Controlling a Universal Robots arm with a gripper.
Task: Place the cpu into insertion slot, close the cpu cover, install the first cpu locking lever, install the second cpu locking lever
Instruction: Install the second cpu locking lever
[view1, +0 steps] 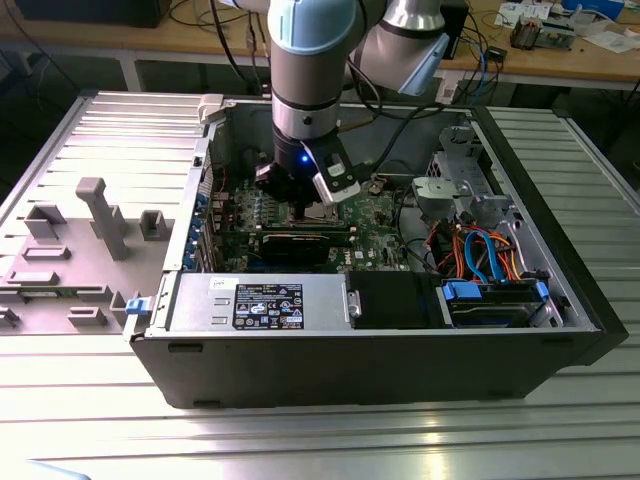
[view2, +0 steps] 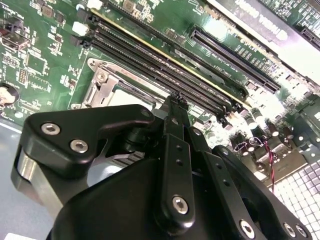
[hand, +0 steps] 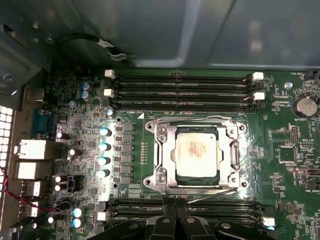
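In the exterior view, the arm (view1: 310, 70) is reaching down into an open computer case (view1: 400, 340) that is lying on a ribbed metal surface (view1: 300, 430). The pincer (view1: 305, 200) is hanging just above the green board (view1: 375, 215). Around it, one black graphics card (view1: 300, 243) is lying across the board nearer the camera, one power supply (view1: 255, 300) is sitting along the near wall, and a bundle of orange and blue cables (view1: 480, 250) is crowding the exterior view's right. One grey plastic fixture (view1: 75, 250) is resting on the surface at the exterior view's left.

In the second wrist view, the pincer's black linkage (view2: 172, 165) is blocking most of the socket; one corner of the cover (view2: 102, 87) is peeking out beside it. Long black memory slots (view2: 165, 65) are running just past that corner. Its fingers are converging toward a point at their tips, and they are closed.

In the first wrist view, the cpu (hand: 196, 152) is sitting in the slot (hand: 196, 176), and the cover (hand: 162, 155) is lying flat around it, framing its silvery top. One thin wire lever (hand: 215, 195) is angling out from the cover's edge toward the memory slots. Four memory slots (hand: 185, 85) are lining one side of the socket, more are lining the other, and a column of capacitors (hand: 103, 152) is standing beside it.
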